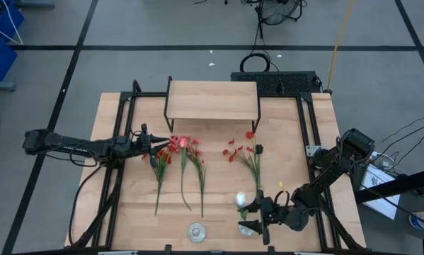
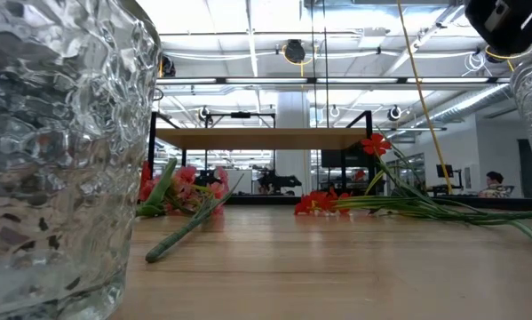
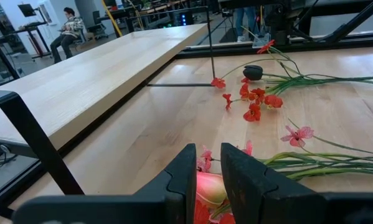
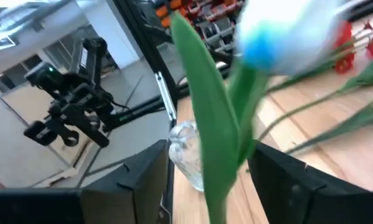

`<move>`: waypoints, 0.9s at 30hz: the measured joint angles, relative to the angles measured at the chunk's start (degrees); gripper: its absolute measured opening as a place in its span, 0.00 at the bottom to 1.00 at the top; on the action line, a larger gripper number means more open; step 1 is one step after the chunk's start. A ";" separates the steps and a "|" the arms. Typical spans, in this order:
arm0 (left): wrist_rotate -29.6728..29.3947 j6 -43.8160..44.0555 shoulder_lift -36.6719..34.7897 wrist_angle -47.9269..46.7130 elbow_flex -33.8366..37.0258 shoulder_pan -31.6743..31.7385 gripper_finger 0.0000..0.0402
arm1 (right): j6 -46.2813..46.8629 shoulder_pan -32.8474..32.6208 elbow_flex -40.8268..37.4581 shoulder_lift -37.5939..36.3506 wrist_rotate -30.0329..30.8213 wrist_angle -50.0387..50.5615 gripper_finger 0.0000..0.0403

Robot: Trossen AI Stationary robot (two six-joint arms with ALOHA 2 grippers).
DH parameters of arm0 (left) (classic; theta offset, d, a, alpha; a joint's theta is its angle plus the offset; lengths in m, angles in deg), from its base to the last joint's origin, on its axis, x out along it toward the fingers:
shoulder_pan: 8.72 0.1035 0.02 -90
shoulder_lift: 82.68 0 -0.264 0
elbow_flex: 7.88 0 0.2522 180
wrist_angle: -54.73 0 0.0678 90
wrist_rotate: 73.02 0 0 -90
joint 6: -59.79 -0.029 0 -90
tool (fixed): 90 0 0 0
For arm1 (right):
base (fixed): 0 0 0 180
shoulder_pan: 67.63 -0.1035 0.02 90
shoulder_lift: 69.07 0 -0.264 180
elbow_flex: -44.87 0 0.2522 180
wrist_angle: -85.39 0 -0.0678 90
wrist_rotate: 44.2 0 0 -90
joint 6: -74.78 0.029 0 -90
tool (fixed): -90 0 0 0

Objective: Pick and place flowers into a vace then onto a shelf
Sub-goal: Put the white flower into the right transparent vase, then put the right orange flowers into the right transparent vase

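Flowers (image 1: 178, 164) lay flat on the tabletop (image 1: 219, 212) in two loose groups in front of the shelf (image 1: 212, 99). Left group: three stems roughly parallel, long axes running front to back, red and pink blossoms at the shelf end, cut ends toward the front edge. Right group (image 1: 248, 156): red blossoms fanned out near the shelf, stalks converging toward the front right.

Left arm reached in low from the table's left side, nearly horizontal. Left gripper (image 1: 157, 145) sat at the blossom end of the left group. In its wrist view a pink-red bloom (image 3: 208, 186) lay right between the two fingers (image 3: 183, 171), jaws narrow around it; couldn't tell whether they actually pinched it.

Right arm was folded down at the front right corner, forearm pointing left along the front edge. Right gripper (image 1: 258, 216) was raised near the front edge. Its wrist view showed a white-headed flower (image 4: 286, 31) with a broad green leaf (image 4: 205, 118) standing between wide-spread fingers (image 4: 286, 180); the leaf ran up from the gap, head close to the camera. No finger contact visible.

Clear textured glass vase (image 1: 196, 230) stood upright near the front edge, left of the right gripper; a second glass piece (image 4: 187, 149) showed just beyond that gripper's fingers.
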 joint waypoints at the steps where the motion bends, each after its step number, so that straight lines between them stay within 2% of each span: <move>1: 0.00 0.00 -0.01 0.00 0.00 -0.01 0.20 | -1.10 -0.05 0.00 0.00 0.00 -1.44 0.54; 8: 0.00 0.00 0.00 0.00 0.00 -0.01 0.20 | -9.54 -0.09 0.00 -0.05 1.91 -11.20 0.52; 13: 0.00 -0.01 -0.02 0.00 0.00 -0.02 0.20 | -11.16 -0.09 0.00 -2.50 1.95 -13.67 0.52; 17: 0.00 0.00 -0.02 0.00 0.00 -0.02 0.20 | -14.80 -0.03 0.00 -6.75 2.36 -13.77 0.52; 22: 0.00 0.00 -0.01 0.00 0.00 -0.01 0.20 | -17.48 -0.15 0.00 -13.87 9.15 -13.93 0.52; 24: 0.00 -0.01 -0.01 0.00 0.00 -0.02 0.20 | -19.51 -0.20 0.00 -17.21 9.85 -13.69 0.52; 27: 0.00 0.01 -0.02 0.00 0.00 0.00 0.20 | -22.88 -0.25 0.00 -22.08 12.24 -9.04 0.52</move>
